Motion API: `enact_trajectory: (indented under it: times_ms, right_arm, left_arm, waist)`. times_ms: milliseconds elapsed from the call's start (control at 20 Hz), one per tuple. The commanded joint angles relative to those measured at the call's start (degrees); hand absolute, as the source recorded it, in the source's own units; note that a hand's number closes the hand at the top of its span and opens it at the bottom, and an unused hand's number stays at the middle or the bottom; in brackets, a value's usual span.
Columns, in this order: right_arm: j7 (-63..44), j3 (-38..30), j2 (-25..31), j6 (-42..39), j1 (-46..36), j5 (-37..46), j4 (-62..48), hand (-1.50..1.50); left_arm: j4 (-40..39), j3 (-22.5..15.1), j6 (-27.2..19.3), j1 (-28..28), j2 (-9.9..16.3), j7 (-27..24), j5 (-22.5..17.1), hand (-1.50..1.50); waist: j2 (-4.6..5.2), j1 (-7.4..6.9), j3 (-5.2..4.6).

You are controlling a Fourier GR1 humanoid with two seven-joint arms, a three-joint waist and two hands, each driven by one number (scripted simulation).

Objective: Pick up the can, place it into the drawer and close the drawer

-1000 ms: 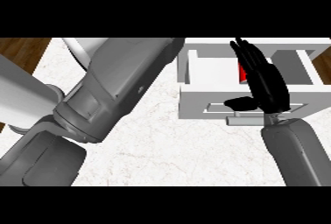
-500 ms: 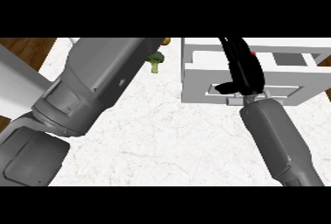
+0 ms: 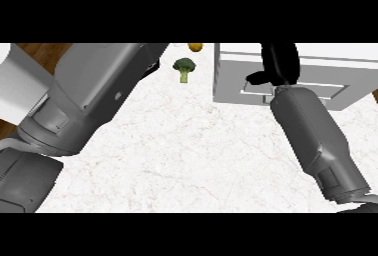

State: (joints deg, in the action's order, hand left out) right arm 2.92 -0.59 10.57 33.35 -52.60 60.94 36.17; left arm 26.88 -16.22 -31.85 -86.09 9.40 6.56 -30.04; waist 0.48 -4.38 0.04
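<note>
Now the white drawer [image 3: 295, 95] looks shut, handle showing — right hand [image 3: 279, 62] lies flat on its front, fingers straight, holding nothing; can not visible

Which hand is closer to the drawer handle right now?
Right. The right hand sits over the drawer front, just above its handle. The left hand isn't visible; only its forearm shows, across the counter to the left.
</note>
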Motion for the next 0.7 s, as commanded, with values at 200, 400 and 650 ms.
enact_trajectory:
  times_ms: [200, 400, 650]
  right_arm:
    - [2.6, -3.7, 1.4, 6.8, -7.9, 0.1, -11.4, -1.5]
    - [0.3, -4.9, 1.3, 4.0, -14.3, -0.2, -13.9, -1.5]
    - [3.4, -6.6, 0.6, 4.1, -16.4, -2.2, -15.8, -1.5]
  left_arm:
    - [7.3, -1.2, 1.8, 6.2, 3.1, 2.3, 0.8, -1.5]
    - [11.3, -1.8, 2.5, 8.9, 3.5, 3.4, 0.8, -1.5]
    - [15.2, -2.3, 1.7, 10.9, 4.4, 5.0, 1.1, -1.5]
  waist:
    - [0.32, -1.72, 0.01]
    - [0.19, -2.75, -0.02]
    - [0.44, -2.4, 0.04]
